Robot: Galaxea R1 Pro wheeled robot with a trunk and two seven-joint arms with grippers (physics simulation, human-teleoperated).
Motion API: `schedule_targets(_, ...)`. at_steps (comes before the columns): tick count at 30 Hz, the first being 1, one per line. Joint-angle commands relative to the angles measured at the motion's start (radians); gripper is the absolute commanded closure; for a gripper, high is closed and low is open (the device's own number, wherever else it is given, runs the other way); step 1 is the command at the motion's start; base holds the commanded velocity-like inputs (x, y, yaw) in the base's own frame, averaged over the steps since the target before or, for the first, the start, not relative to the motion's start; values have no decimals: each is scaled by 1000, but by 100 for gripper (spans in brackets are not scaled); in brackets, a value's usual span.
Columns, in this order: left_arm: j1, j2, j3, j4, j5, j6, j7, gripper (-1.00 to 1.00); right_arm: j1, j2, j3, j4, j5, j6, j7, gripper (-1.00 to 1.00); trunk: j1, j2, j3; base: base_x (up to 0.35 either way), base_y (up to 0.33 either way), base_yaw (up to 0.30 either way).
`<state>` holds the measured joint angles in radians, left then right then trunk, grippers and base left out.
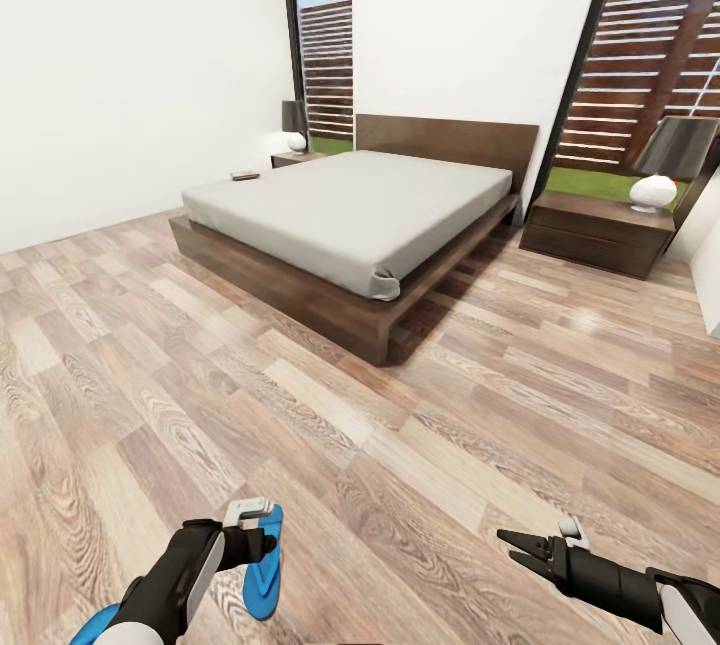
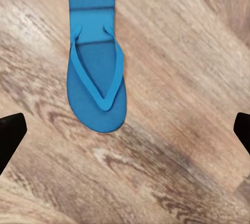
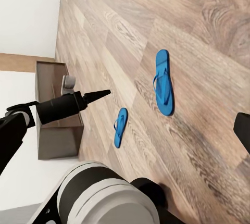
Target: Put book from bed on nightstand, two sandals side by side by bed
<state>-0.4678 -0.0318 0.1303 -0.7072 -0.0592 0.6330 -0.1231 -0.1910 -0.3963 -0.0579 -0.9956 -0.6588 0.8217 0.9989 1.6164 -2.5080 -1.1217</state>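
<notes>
Left end effector (image 1: pixel 262 525) spread wide, released, over one sandal (image 2: pixel 97 57) on the floor (image 1: pixel 400 445) — well short of the bed (image 1: pixel 350 215); right end effector (image 1: pixel 515 547) also released.

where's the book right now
In the head view the book lies at the left edge of the bed, away from the headboard, short of the left nightstand and its lamp.

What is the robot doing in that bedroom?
It is tidying up. Its left gripper is open and hovers over a blue sandal lying on the wood floor, not holding it yet. The other sandal lies apart from it. The right gripper holds nothing. Ahead is the bed, with a small dark thing, maybe the book, near its left edge.
</notes>
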Motion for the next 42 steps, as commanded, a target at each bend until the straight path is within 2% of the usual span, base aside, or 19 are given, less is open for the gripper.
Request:
schedule_targets(1, 0, -2, 6, -2, -6, 5, -7, -100, 0, 0, 0, 0, -2, 5, 1, -100, 0, -1, -5, 0, 0, 0)
schedule_targets(19, -1, -2, 6, -1, -6, 5, -7, -100, 0, -1, 0, 0, -2, 5, 1, -100, 8, -5, -74, 0, 0, 0)
schedule_targets(23, 1, -10, -14, -24, -11, 16, -3, -100, 22, 4, 4, -23, 7, -18, 24, -100, 8, -5, -74, 0, 0, 0)
schedule_targets(28, 4, -9, -14, -46, -11, 10, -6, -100, 33, 4, 13, -26, 11, -45, 52, -100, 8, -5, -74, 0, 0, 0)
schedule_targets(42, 8, -9, -12, -87, -11, -1, -5, -100, 34, 4, 23, 52, 92, -125, 61, -100, 8, -5, -74, 0, 0, 0)
